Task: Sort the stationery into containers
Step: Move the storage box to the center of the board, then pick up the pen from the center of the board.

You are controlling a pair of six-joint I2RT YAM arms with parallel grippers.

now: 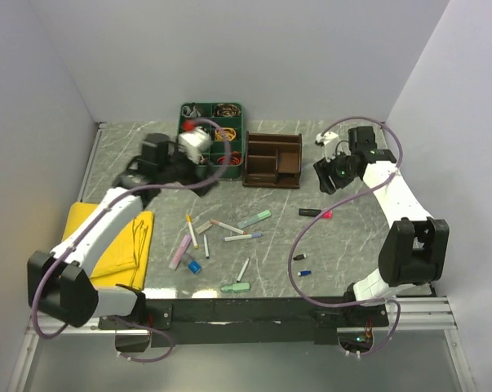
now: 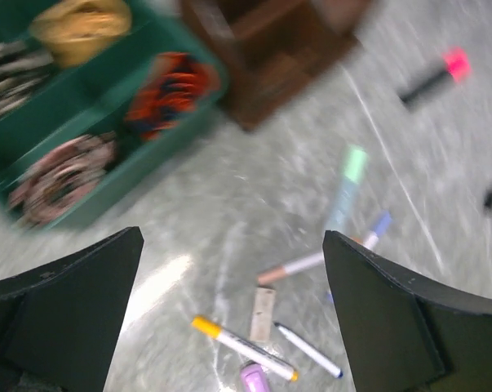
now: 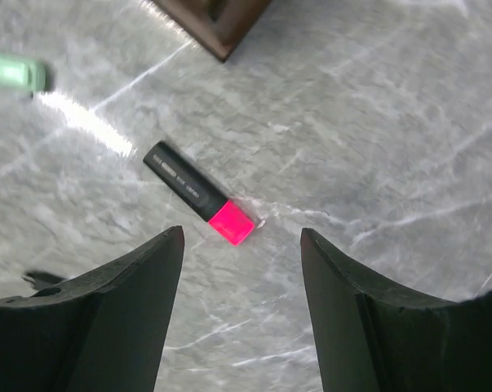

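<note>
Several pens and pastel highlighters (image 1: 221,233) lie scattered mid-table. A pink-and-black marker (image 1: 314,212) lies to their right. The dark brown organiser (image 1: 272,159) stands at the back. My left gripper (image 1: 203,159) is open and empty, raised above the table beside a green tray. Its wrist view (image 2: 232,245) shows a yellow-capped pen (image 2: 241,347) and other pens below the jaws. My right gripper (image 1: 325,180) is open and empty. In its wrist view (image 3: 241,237) the marker (image 3: 198,193) lies just ahead of the open jaws, and the organiser's corner (image 3: 217,20) shows at the top.
A green divided tray (image 1: 213,135) holding rubber bands and clips stands left of the organiser. A yellow cloth (image 1: 115,237) lies at the left. A blue cap (image 1: 195,266), a mint piece (image 1: 237,287) and tiny bits (image 1: 303,258) lie near the front.
</note>
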